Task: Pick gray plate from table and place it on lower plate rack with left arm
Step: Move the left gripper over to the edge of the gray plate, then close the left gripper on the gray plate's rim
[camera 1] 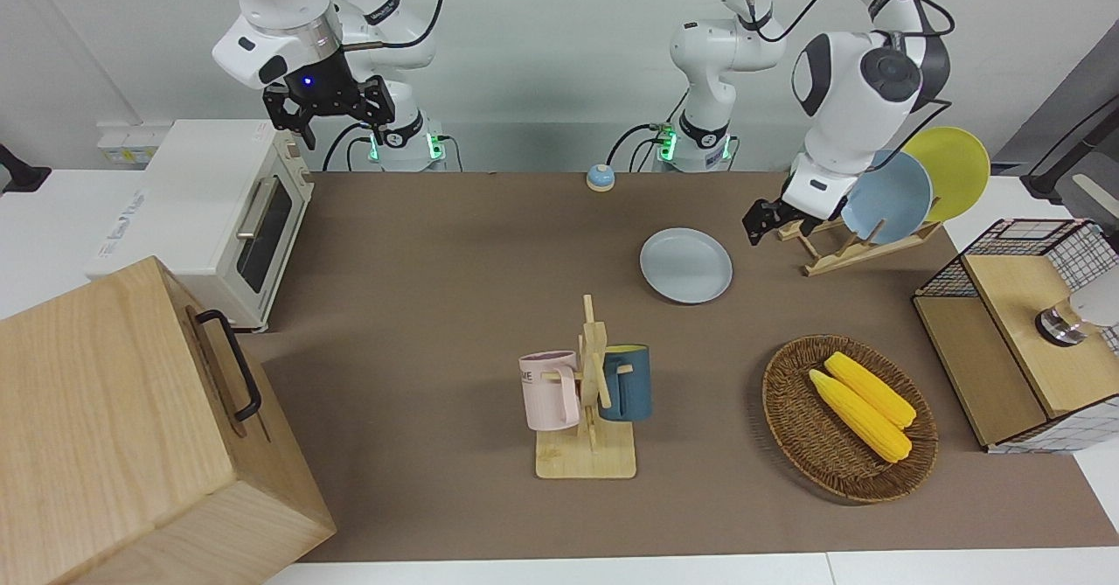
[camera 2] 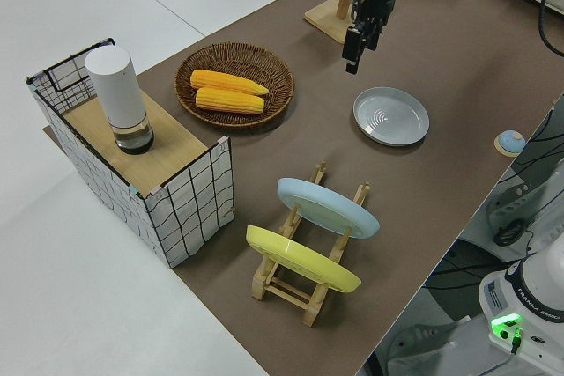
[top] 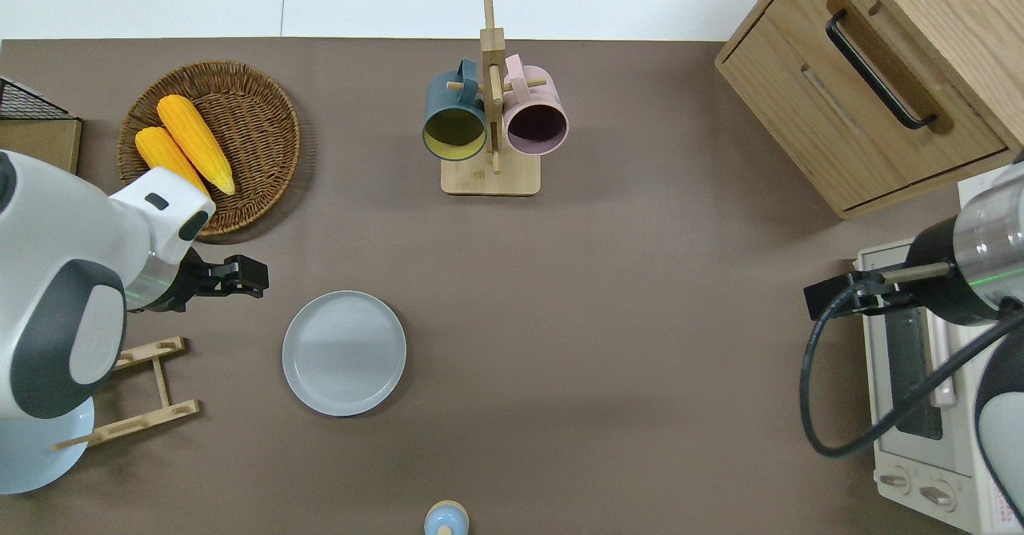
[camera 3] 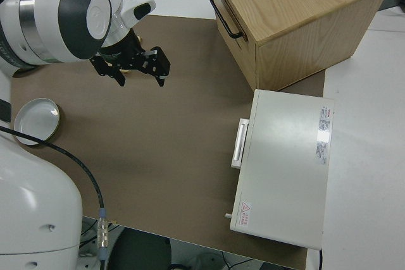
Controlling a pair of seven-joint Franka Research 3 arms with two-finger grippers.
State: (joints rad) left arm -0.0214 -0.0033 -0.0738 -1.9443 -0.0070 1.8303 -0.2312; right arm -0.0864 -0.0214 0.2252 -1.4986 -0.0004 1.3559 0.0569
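I am holding my left gripper (top: 250, 272) in the air over the bare brown table (top: 640, 319), close to the left arm's end of it, between the wicker basket (top: 264, 119) and the gray plate (top: 344, 353). It is not touching the plate. Nothing is between my fingers; I think they are wide apart, but the claw is seen from its side and I cannot tell this for sure.

The gray plate (camera 1: 686, 265) is lying flat on the table, about halfway between the edge near the robots and the far edge, and toward the left arm's end. The lower plate rack (top: 154, 353) is standing just beside it, closer to that end edge and apart from it. In the left side view the rack (camera 2: 304, 292) is carrying a blue plate (camera 2: 328, 207) and a yellow plate (camera 2: 302, 259), both leaning in the slots; the slots closest to the gray plate (camera 2: 391, 115) are free.

The basket is sitting toward the far corner at the left arm's end, with two corn cobs (camera 1: 861, 406) lying in it. A wooden mug stand (top: 490, 119) with two cups is standing near the middle of the far edge. My right arm is parked, and its gripper (camera 1: 329, 106) is showing its fingers spread apart and holding nothing
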